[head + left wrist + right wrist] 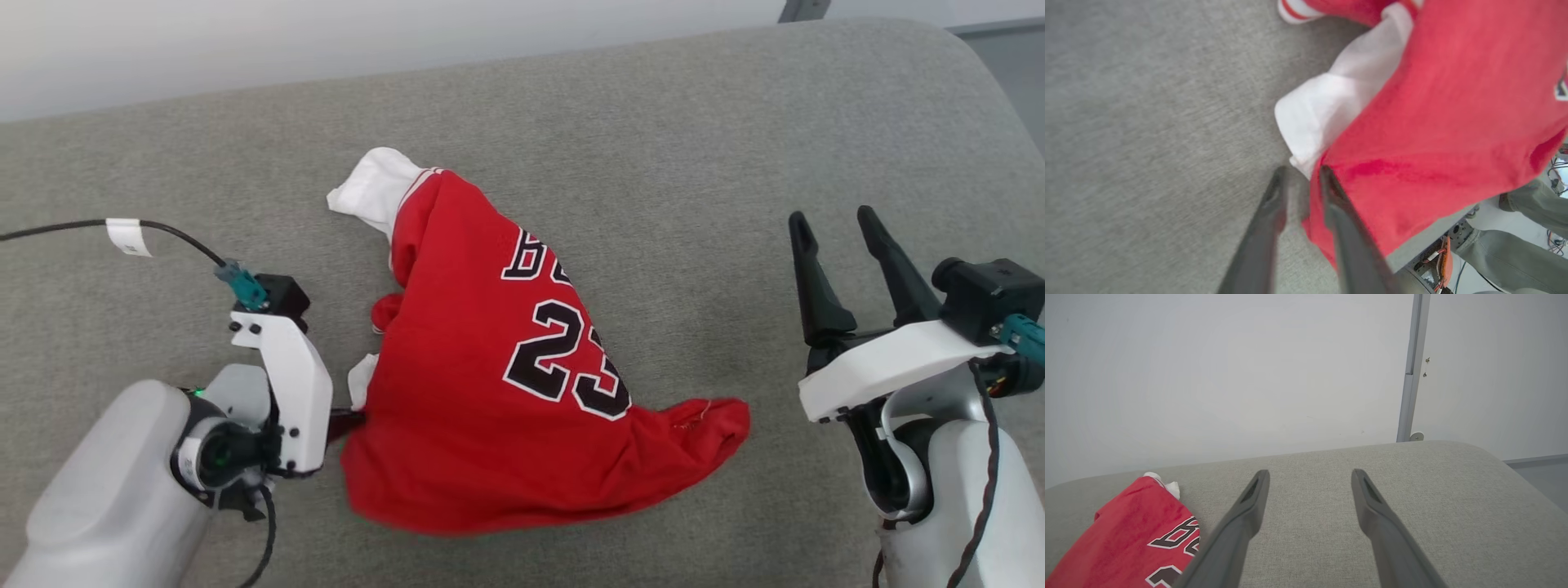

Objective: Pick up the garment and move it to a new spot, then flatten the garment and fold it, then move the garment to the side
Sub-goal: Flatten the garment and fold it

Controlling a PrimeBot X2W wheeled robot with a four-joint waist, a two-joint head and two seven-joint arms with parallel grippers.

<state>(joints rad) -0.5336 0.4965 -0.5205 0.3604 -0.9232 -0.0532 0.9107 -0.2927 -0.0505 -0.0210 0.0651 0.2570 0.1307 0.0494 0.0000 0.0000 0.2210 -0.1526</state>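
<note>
The garment (490, 384), a red jersey with a black "23" and white sleeves, lies crumpled on the grey couch cushion (653, 163). One white sleeve (375, 188) pokes out at its far end. My left gripper (347, 418) is at the jersey's near left edge. In the left wrist view its fingers (1271, 204) stand a little apart, open, with the red hem (1412, 122) and a white sleeve (1323, 110) at their tips; that view is blurred. My right gripper (833, 219) hovers open to the right, well apart from the jersey (1135, 535).
A black cable with a white tag (126, 235) runs over the cushion behind my left arm. A pale wall (1229, 375) rises behind the couch. A person's trouser legs (1527, 253) and robot wiring show past the cushion's near edge.
</note>
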